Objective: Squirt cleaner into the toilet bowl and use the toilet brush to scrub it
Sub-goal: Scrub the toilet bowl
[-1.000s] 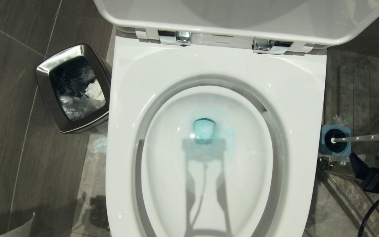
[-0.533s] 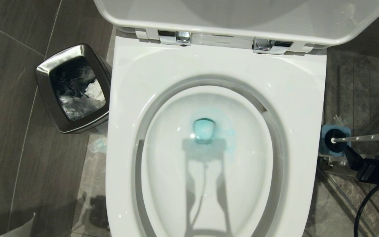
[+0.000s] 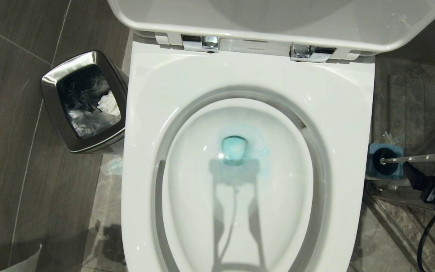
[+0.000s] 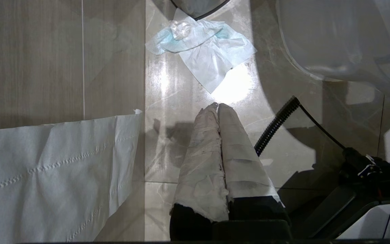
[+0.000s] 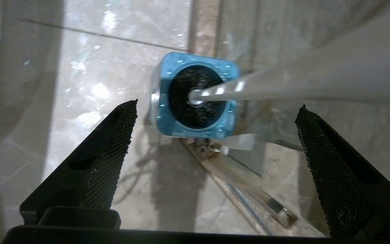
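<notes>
Your right tool (image 5: 215, 112) hangs with its jaws spread wide, empty, just above the toilet brush (image 3: 421, 157), whose silver handle leans out of the blue holder (image 5: 195, 96) on the floor at the toilet's right side. Teal cleaner (image 3: 235, 150) pools at the bottom of the toilet bowl (image 3: 247, 79). Your left tool (image 4: 218, 105) is pressed closed, its wrapped fingers pointing at the floor near a crumpled tissue (image 4: 203, 49).

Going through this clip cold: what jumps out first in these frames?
The open white toilet bowl fills the head view, with teal-blue cleaner pooled at its drain. To its right the toilet brush stands in its blue holder, the right gripper open just short of it. A steel waste bin stands on the left.
</notes>
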Controlling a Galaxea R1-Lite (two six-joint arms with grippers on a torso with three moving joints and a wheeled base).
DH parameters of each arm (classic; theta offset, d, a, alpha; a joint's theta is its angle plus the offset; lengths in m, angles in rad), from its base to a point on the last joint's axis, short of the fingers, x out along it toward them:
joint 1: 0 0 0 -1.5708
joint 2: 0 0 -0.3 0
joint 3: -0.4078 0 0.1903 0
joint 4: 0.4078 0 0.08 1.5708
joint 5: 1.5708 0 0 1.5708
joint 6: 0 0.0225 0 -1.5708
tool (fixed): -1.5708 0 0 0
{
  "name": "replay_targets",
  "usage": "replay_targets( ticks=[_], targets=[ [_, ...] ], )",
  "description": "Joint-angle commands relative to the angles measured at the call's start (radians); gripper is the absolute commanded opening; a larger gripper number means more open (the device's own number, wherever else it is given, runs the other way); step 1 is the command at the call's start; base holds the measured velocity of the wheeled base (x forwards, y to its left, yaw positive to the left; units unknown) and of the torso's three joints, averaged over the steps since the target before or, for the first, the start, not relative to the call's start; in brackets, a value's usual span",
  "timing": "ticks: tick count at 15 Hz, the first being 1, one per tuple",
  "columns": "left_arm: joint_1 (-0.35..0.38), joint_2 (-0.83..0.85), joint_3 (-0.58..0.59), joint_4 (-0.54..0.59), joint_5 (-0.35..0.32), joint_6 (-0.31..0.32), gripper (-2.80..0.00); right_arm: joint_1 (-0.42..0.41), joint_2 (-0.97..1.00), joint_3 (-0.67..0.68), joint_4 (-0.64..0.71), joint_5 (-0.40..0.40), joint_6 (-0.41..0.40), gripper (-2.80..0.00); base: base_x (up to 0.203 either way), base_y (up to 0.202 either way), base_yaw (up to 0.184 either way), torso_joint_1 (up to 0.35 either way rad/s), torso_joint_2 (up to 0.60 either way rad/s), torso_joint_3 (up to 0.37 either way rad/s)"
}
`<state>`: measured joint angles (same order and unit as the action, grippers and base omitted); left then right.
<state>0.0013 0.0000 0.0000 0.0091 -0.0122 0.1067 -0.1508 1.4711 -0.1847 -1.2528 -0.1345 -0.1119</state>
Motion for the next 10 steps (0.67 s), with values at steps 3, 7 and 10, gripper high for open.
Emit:
replay_targets(
  ticks=[3,7,10],
  targets=[
    [0.0,0.002,0.002,0.0,0.0,0.001,-2.8,-0.016,0.008,-0.024,0.007,0.089,-0.004,0.0,0.0,0.0,0.0,0.0,0.0,0.0],
    [0.0,0.0,0.002,0.0,0.0,0.001,-2.8,-0.033,0.023,-0.051,0.007,0.136,-0.05,0.0,0.0,0.0,0.0,0.0,0.0,0.0],
    [0.0,0.0,0.0,0.001,0.0,0.001,-2.8,-0.077,0.035,-0.094,0.007,0.136,-0.063,0.0,0.0,0.0,0.0,0.0,0.0,0.0]
  ],
)
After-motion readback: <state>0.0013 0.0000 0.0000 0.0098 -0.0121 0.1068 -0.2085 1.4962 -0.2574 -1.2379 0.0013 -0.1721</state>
